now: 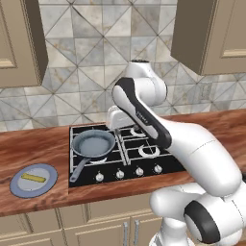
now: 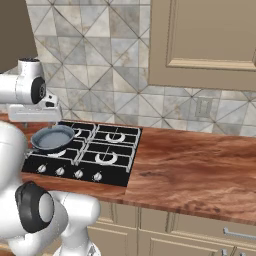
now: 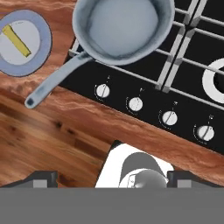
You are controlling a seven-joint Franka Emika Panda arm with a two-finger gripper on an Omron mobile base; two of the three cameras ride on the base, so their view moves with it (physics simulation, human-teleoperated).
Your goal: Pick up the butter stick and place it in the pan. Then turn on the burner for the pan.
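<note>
A: Where was the butter stick (image 1: 33, 178) found?

B: It was seen lying flat on the blue-grey plate (image 1: 19, 188) at the lower left of the left base view, on the wooden surface (image 1: 43, 144) well apart from the cooktop (image 1: 166, 167). In the hand view it was shown at the upper left, on the same plate.

A: And the pan (image 1: 92, 142)?

B: It was set on the front left burner, its handle (image 3: 57, 81) pointed out over the cooktop edge toward the plate. Nothing was seen inside it, so the first step was judged not yet done.

A: How were the fingers (image 3: 43, 179) held?

B: Only the two dark tips were shown at the bottom corners of the hand view, far apart, with nothing between them, so a wide, empty stance was judged. The hand was held high above the knobs (image 3: 135, 104), probably so that plate and pan could both be surveyed.
</note>
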